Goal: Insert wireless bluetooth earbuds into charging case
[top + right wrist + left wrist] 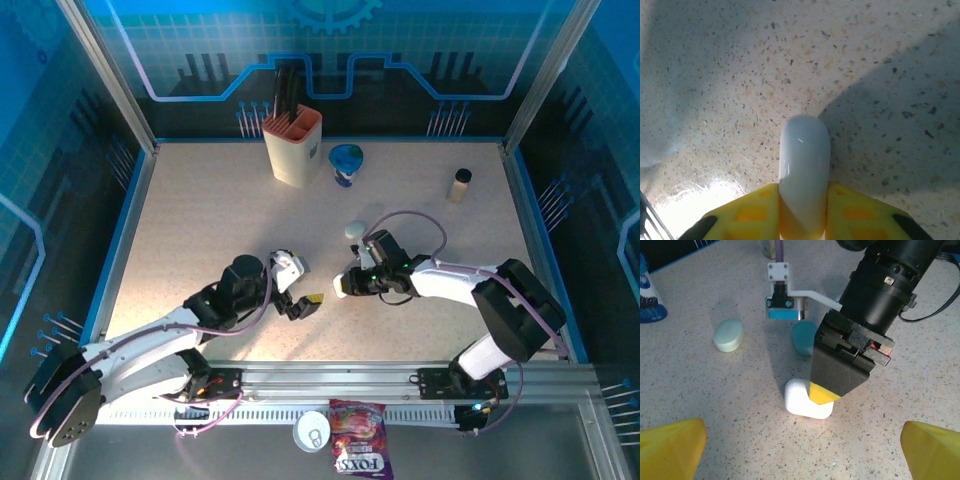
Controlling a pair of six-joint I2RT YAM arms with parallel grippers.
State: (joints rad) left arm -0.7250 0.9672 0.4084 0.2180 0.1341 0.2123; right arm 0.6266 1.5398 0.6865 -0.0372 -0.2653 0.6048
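Steadying the small white pebble-shaped plastic charging case [804, 150] on the speckled table [740, 65], my right gripper [803, 202] pinches its sides while my left gripper [801, 452] hangs wide apart just beside it; next, I judge, the lid needs prying open against a firm hold

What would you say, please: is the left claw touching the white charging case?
Apart. The left wrist view shows the left claw wide open, with bare table between it and the white charging case.
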